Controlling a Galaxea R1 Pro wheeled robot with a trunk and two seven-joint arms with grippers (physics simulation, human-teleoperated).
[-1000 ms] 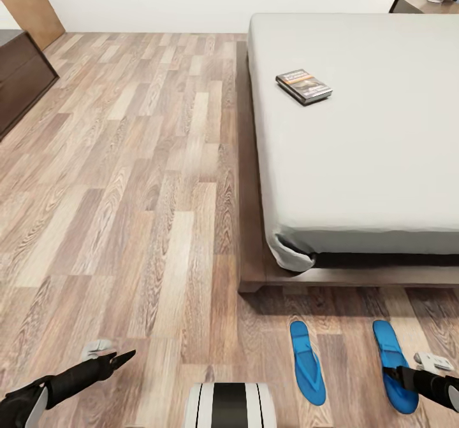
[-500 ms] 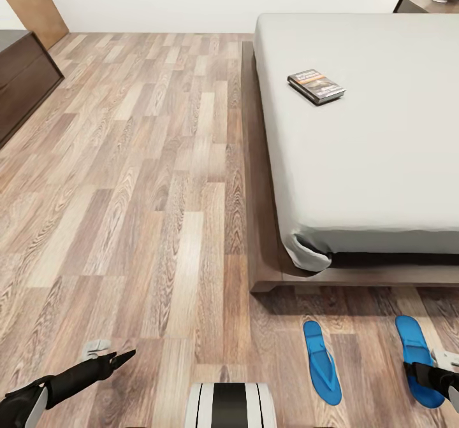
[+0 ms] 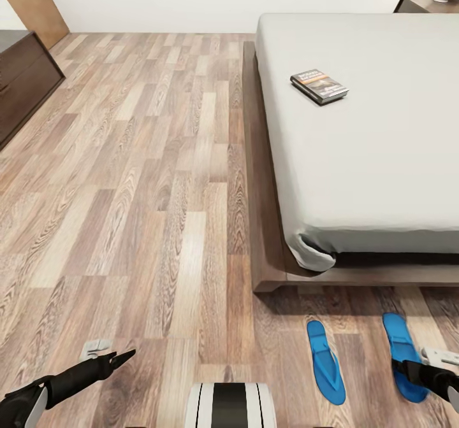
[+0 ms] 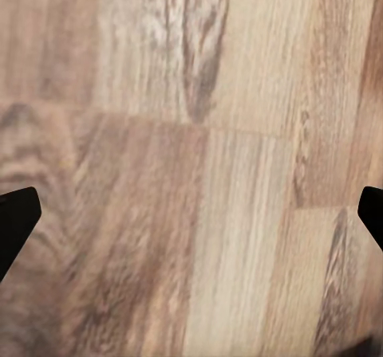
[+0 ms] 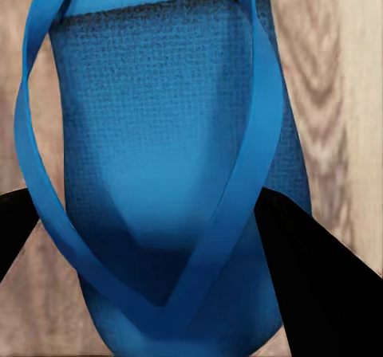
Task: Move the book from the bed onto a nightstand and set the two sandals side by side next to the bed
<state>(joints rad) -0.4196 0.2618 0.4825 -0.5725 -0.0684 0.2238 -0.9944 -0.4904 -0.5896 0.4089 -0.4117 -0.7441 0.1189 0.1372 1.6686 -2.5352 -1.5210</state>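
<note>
The right pincer is partly closed, one black finger on each side of a blue sandal, already gripping it by its straps. Held by the thin straps alone, the flat sole could swing or slip out when lifted. The left pincer is open, over bare planks. The other sandal lies near, apart from the first, both past the foot of the bed. The book rests on the mattress. The nightstand is cut off at the frame's edge.
</note>
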